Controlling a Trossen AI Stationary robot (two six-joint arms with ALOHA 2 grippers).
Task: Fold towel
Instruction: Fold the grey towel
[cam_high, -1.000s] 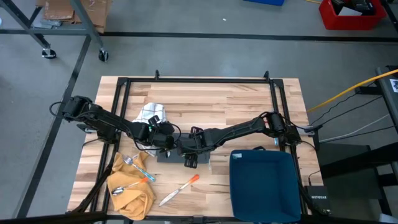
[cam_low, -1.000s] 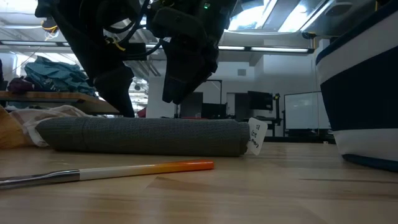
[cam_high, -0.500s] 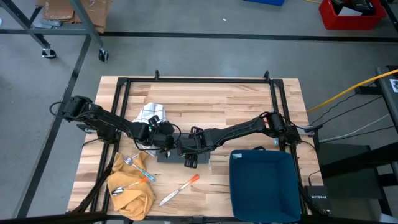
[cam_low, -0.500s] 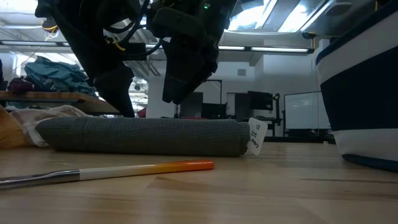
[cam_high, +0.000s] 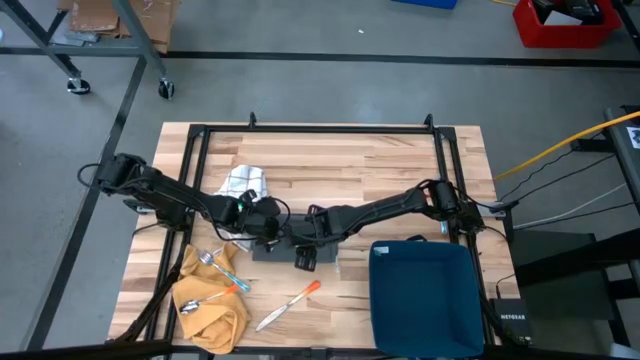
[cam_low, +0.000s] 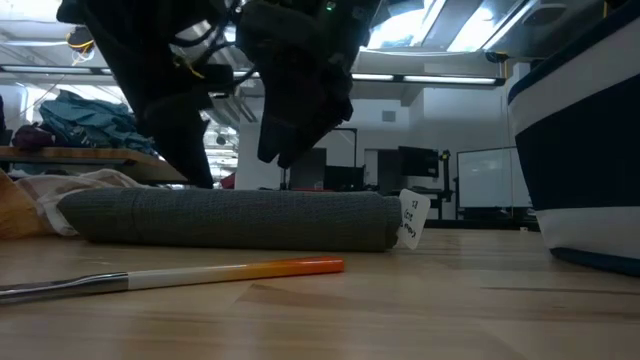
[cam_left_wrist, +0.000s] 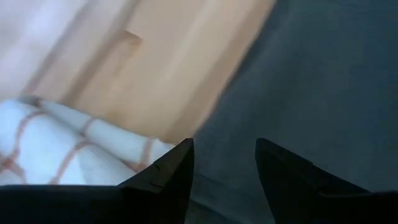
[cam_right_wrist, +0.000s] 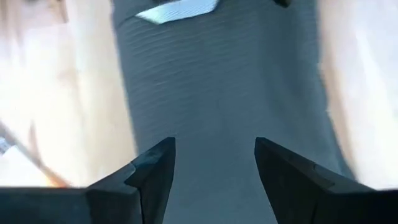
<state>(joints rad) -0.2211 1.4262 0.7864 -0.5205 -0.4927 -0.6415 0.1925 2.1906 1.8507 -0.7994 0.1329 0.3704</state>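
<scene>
The grey towel lay folded into a compact slab at the middle of the bench, my left hand and right hand both released just above it, so I judged little remained.

From above, both arms hide most of the grey towel, and the wrist views are blurred.

Grey towel with a white tag, white cloth checked in orange, mustard-yellow cloth, dark blue bin, pale striped wooden desk.
</scene>
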